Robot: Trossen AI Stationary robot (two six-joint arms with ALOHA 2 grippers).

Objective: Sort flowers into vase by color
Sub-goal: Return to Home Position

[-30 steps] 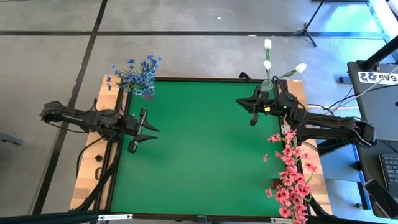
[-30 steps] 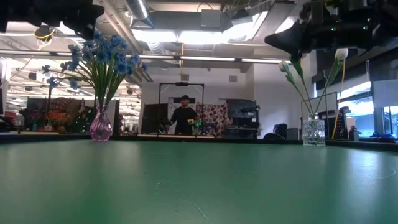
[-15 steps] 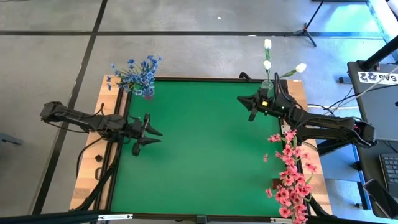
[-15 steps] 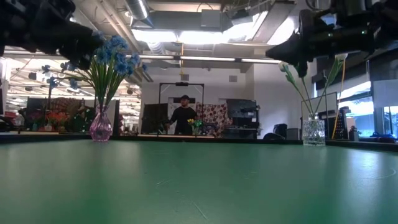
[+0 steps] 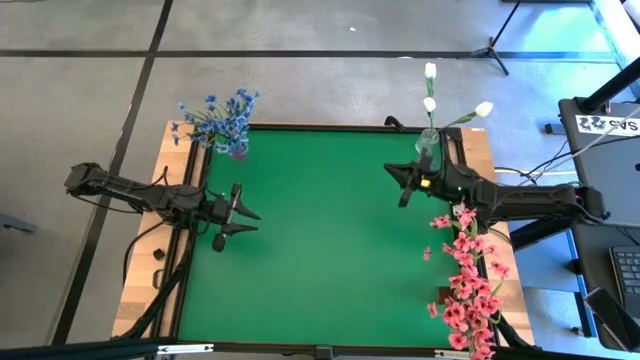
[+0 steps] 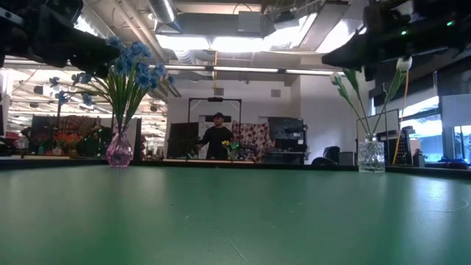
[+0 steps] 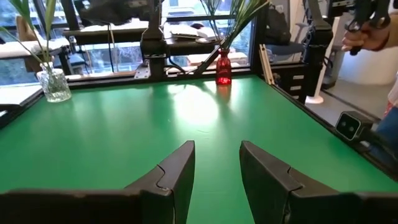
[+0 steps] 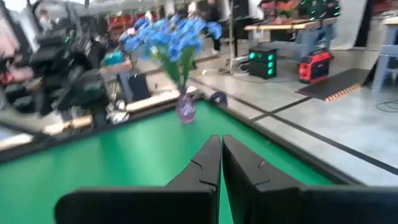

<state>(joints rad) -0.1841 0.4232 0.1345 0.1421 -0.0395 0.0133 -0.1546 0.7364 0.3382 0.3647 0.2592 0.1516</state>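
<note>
Green bench (image 5: 310, 260) from above: blue flowers (image 5: 222, 118) and white buds (image 5: 431, 98) at far corners, pink flowers (image 5: 468, 290) along the right edge, left hand (image 5: 245, 218) and right hand (image 5: 402, 185) hovering over their own sides. Low view shows a person (image 6: 217, 138) behind. Left wrist: left hand spread, red vase (image 7: 223, 70) beyond. Right wrist: right hand pressed together.

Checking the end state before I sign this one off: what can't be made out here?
Red vase: high view, lost under the pink flowers; low view, outside the frame.
Their blooms: left wrist view, cut by the top edge; only stems show.
Left gripper and right gripper: low view, cropped by the top edge.
</note>
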